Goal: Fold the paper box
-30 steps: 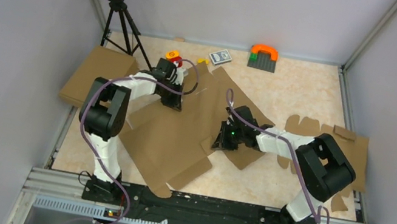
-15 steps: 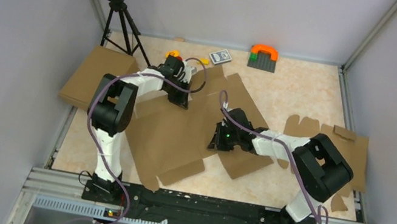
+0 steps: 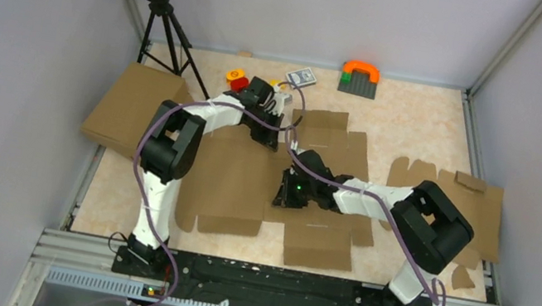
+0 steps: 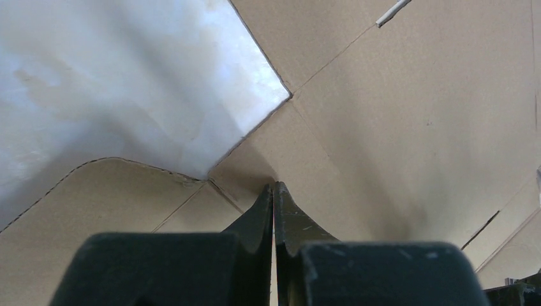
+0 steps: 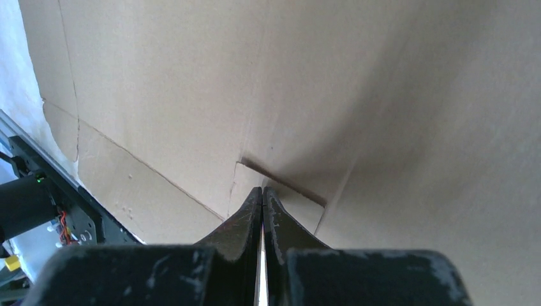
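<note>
We see the paper box [image 3: 241,186] lying flat and unfolded near the middle of the table [image 3: 423,129], a wide brown die-cut sheet. Its flaps spread toward the far side and toward the near edge. Both arms reach inward over it.

The left gripper [image 3: 274,137] stands on the far part of the sheet. In the left wrist view its fingers [image 4: 258,213] are drawn tight together, and their tips rest on the cardboard where creases meet. They sit just beside a notch that bares the pale tabletop. The right gripper [image 3: 283,195] sits near the sheet's centre, nearer to us than the left one. From its own camera we see its fingers [image 5: 245,217] likewise clenched, with the tips against the board next to a short cut slit [image 5: 284,182] and a small tab. Only a hairline gap shows between each pair of fingers. We cannot tell whether any cardboard is caught in it.

At the left edge of the table lies another shallow brown box [image 3: 133,103], beside the legs of a black tripod [image 3: 165,25]. A smaller notched cardboard blank [image 3: 461,203] lies at the right. Along the far side we make out an orange toy arch on a grey base [image 3: 359,76], a pack of cards [image 3: 300,77] and a red and orange toy [image 3: 235,78].
</note>
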`<state>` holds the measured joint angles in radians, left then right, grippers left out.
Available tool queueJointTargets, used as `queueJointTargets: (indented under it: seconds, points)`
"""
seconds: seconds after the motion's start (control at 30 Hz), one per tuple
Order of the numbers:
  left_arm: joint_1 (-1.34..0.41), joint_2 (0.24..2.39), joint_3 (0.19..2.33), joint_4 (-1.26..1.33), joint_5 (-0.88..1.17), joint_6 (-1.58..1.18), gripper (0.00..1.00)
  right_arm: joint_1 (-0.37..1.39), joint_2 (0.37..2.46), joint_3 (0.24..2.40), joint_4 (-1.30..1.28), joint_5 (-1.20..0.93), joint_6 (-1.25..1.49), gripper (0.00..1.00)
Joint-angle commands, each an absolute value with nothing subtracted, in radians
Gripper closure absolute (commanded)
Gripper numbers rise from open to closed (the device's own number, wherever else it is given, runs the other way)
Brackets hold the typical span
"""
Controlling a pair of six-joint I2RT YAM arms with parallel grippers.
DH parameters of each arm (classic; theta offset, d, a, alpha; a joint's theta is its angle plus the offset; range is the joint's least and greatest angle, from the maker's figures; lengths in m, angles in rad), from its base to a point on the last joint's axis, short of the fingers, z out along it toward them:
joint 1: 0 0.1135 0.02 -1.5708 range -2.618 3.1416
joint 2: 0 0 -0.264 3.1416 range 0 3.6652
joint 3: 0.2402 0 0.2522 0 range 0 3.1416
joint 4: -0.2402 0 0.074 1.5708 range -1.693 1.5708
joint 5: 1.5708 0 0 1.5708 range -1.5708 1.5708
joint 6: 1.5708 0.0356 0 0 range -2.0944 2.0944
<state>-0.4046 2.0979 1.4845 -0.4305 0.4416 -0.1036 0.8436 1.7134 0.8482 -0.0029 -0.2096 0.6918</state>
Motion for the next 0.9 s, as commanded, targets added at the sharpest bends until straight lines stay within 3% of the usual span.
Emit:
queueJointTargets:
  seconds: [0.0, 0.2, 0.5, 0.6, 0.7, 0.83, 0.87]
  points:
    - [-0.428, 2.129, 1.487, -0.457, 0.457, -0.109, 1.00, 0.849, 1.694, 0.884, -0.038, -0.179, 0.684, 1.00]
    - [-0.428, 2.043, 1.475, -0.472, 0.411, -0.112, 0.96, 0.809, 1.520, 0.838, -0.105, -0.176, 0.683, 1.00]
    - [-0.427, 1.839, 1.433, -0.479, 0.296, -0.139, 0.64, 0.630, 1.249, 0.791, -0.320, -0.170, 0.590, 0.98]
    - [-0.426, 1.739, 1.382, -0.482, 0.265, -0.149, 0.56, 0.579, 1.153, 0.765, -0.357, -0.179, 0.573, 0.93]
    - [-0.425, 1.604, 1.284, -0.492, 0.149, -0.176, 0.41, 0.567, 1.090, 0.763, -0.408, -0.140, 0.568, 0.82]
    - [-0.388, 1.417, 1.103, -0.511, -0.017, -0.251, 0.03, 0.531, 1.056, 0.762, -0.491, -0.041, 0.588, 0.71]
    - [-0.370, 1.377, 1.056, -0.514, -0.033, -0.269, 0.01, 0.514, 1.045, 0.752, -0.491, -0.034, 0.589, 0.67]
